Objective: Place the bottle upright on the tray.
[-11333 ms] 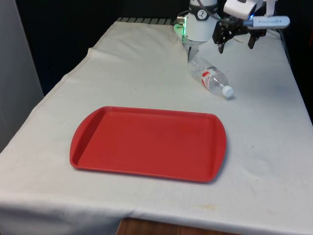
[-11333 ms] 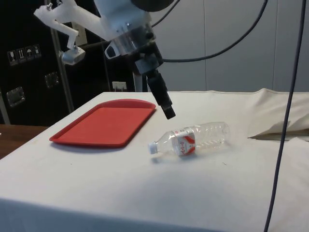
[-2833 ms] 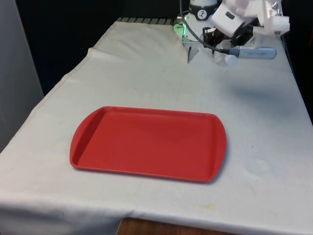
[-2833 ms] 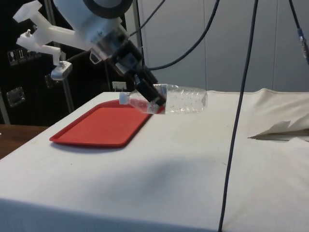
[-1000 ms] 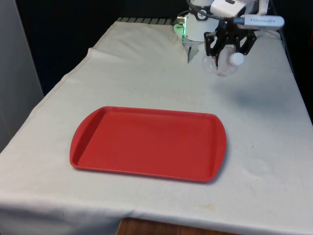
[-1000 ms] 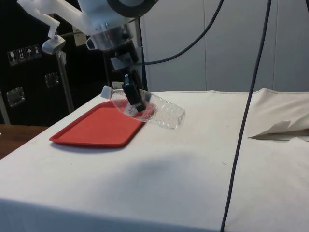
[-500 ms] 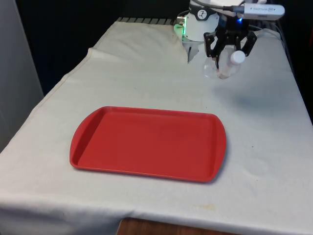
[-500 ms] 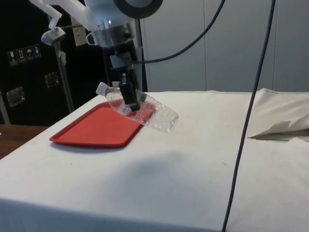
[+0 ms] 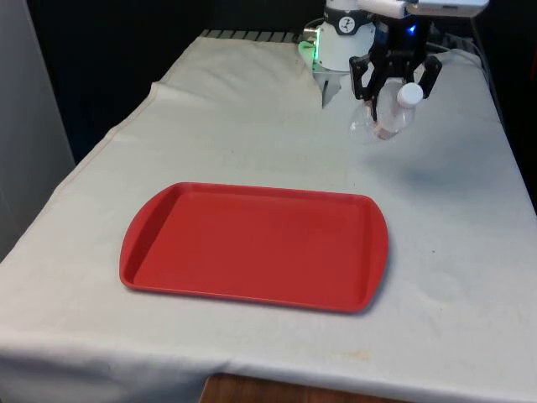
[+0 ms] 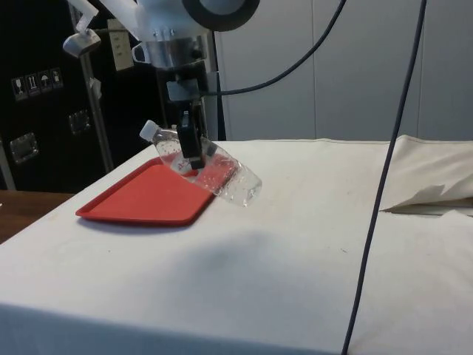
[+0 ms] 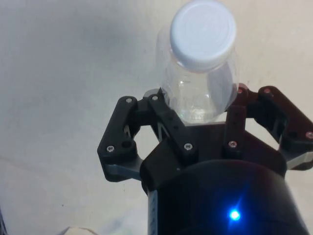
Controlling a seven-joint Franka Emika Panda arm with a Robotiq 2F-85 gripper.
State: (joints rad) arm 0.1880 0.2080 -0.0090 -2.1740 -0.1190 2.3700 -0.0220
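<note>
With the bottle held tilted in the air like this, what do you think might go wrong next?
The bottle is clear, smooth plastic held tilted, cap up, between the jaws; it might pivot or slip in the grasp. It hangs above the cloth beside the red tray, not yet over it. If set down without being straightened, it could topple.

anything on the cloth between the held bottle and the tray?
Nothing. In the front view the white cloth between the bottle, held off the table in the gripper, and the red tray is bare.
</note>
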